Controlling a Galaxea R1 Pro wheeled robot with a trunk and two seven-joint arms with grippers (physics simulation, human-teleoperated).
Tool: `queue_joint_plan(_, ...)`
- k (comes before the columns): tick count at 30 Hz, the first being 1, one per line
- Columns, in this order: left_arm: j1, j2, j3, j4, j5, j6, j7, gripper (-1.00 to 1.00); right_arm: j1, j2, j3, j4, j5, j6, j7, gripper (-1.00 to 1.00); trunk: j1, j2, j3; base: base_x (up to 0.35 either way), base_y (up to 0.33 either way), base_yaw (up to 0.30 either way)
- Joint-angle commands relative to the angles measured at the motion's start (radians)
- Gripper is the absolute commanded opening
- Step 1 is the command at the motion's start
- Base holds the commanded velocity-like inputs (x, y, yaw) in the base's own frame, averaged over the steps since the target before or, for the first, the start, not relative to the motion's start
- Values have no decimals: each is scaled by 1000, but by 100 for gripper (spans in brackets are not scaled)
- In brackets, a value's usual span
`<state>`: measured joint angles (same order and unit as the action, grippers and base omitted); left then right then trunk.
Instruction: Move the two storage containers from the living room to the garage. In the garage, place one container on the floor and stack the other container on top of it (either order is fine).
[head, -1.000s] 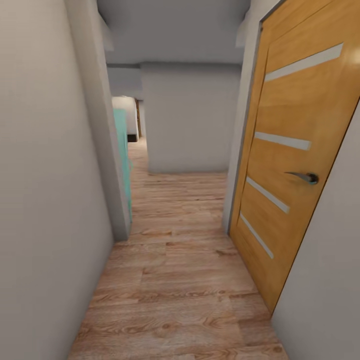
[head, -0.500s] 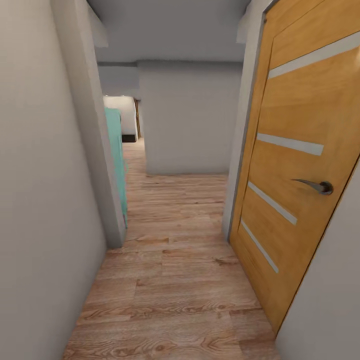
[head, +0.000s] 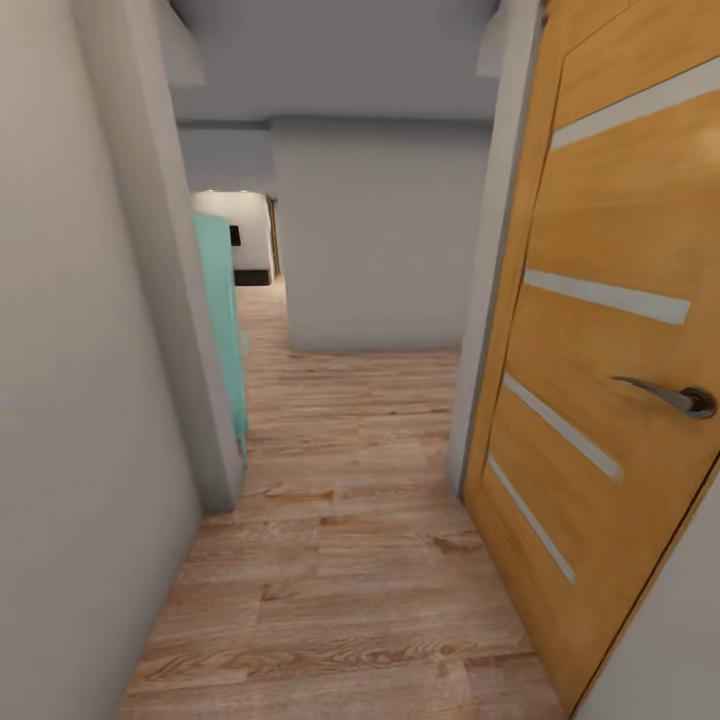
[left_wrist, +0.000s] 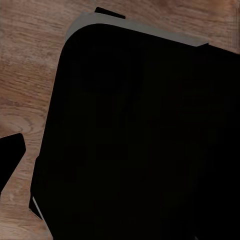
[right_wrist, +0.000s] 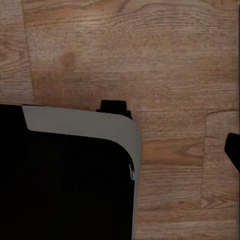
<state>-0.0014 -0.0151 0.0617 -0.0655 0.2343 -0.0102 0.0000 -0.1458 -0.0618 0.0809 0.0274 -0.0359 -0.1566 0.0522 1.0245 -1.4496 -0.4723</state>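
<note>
The two storage containers are out of view; I am in a narrow hallway with a light wood-plank floor (head: 350, 560). In the left wrist view my left gripper (left_wrist: 120, 160) hangs over my own black base (left_wrist: 140, 100); one dark fingertip (left_wrist: 10, 160) shows at the picture's edge, with nothing held. In the right wrist view my right gripper (right_wrist: 120, 150) hangs over the plank floor (right_wrist: 165, 60) and a grey-edged corner of the base (right_wrist: 60, 190). Its one visible fingertip (right_wrist: 234, 150) sits at the far edge, also with nothing held.
An orange-brown wooden door (head: 610, 300) with pale strips and a metal handle (head: 680, 398) stands close on the right. A grey wall (head: 80, 400) runs along the left, ending at a teal panel (head: 222, 320). A grey wall (head: 375, 240) blocks straight ahead; the passage continues to its left.
The camera has moved forward along the hallway: the door and the left wall loom larger, and the handle sits further right and lower in the picture.
</note>
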Motion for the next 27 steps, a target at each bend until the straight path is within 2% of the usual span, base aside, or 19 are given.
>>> queue_joint_plan(1,0,0,6,0,2,-1,0,100,-1,-1,8,3,-4,-7,3,100,1,0,-1,314,-1,0)
queue_joint_plan(7,0,1,6,0,2,-1,0,100,-1,-1,8,2,-3,-9,3,100,1,0,-1,317,0,18)
queue_joint_plan(17,0,0,5,1,3,-1,0,100,-1,-2,11,2,-1,-10,3,100,1,0,-1,321,0,184)
queue_joint_plan(27,0,0,6,1,3,-1,0,100,-1,-1,6,2,-9,-9,2,100,1,0,-1,322,0,26)
